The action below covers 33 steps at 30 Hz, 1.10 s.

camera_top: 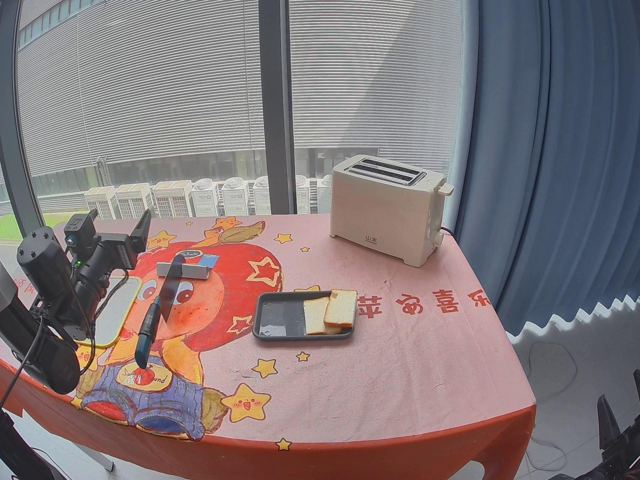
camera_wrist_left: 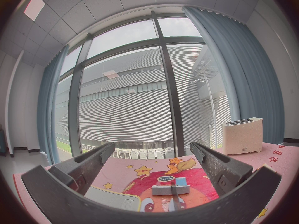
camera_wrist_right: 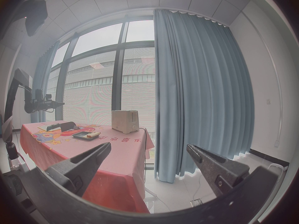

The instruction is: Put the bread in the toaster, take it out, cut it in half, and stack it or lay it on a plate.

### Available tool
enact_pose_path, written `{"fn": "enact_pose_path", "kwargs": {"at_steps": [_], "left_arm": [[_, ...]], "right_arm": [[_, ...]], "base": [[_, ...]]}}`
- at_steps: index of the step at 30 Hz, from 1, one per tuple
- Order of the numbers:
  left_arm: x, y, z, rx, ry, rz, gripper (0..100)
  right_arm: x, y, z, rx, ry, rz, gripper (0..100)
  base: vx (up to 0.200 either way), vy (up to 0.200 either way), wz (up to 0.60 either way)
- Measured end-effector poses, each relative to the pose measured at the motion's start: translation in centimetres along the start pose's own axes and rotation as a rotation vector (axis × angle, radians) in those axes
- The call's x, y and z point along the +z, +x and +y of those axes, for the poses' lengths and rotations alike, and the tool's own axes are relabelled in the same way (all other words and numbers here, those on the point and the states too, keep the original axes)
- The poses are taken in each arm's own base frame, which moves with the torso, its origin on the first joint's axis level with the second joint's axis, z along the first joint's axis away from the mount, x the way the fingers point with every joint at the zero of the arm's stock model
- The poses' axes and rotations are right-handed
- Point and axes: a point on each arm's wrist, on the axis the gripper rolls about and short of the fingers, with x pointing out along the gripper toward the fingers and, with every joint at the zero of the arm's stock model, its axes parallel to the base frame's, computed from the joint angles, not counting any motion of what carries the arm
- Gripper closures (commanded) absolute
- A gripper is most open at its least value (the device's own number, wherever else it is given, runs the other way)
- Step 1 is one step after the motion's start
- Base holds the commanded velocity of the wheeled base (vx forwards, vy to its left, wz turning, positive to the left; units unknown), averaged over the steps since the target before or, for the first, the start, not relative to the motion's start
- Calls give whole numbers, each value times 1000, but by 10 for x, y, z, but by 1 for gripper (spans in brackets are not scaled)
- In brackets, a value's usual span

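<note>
Two bread halves (camera_top: 331,311) lie overlapped on the plate (camera_top: 273,320), so I judge the task done. My left gripper (camera_wrist_left: 151,148) and right gripper (camera_wrist_right: 149,146) gape wide, empty; I'd retreat slowly, avoiding the knife (camera_top: 160,308).

a pink tablecloth (camera_top: 400,375) printed with a cartoon apple figure, stars and red characters covers the table. behind it a dark window post (camera_top: 273,88) splits the glass. outside stand a grey ribbed building (camera_top: 133,68) and a row of white outdoor units (camera_top: 220,196). a blue curtain (camera_top: 553,135) hangs at the right, above a pale floor (camera_top: 573,375).
</note>
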Motion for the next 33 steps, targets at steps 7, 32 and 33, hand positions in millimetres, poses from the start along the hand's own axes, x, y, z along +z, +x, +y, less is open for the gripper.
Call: {"fn": "enact_pose_path", "kwargs": {"at_steps": [7, 32, 33], "left_arm": [[0, -4, 21, 76, 13, 7, 0], [-1, -71, 27, 74, 30, 99, 0], [0, -72, 27, 75, 32, 97, 0]], "right_arm": [[0, 0, 0, 0, 0, 0, 0], [0, 0, 0, 0, 0, 0, 0], [0, 0, 0, 0, 0, 0, 0]], "base": [[0, 0, 0], [0, 0, 0], [0, 0, 0]]}}
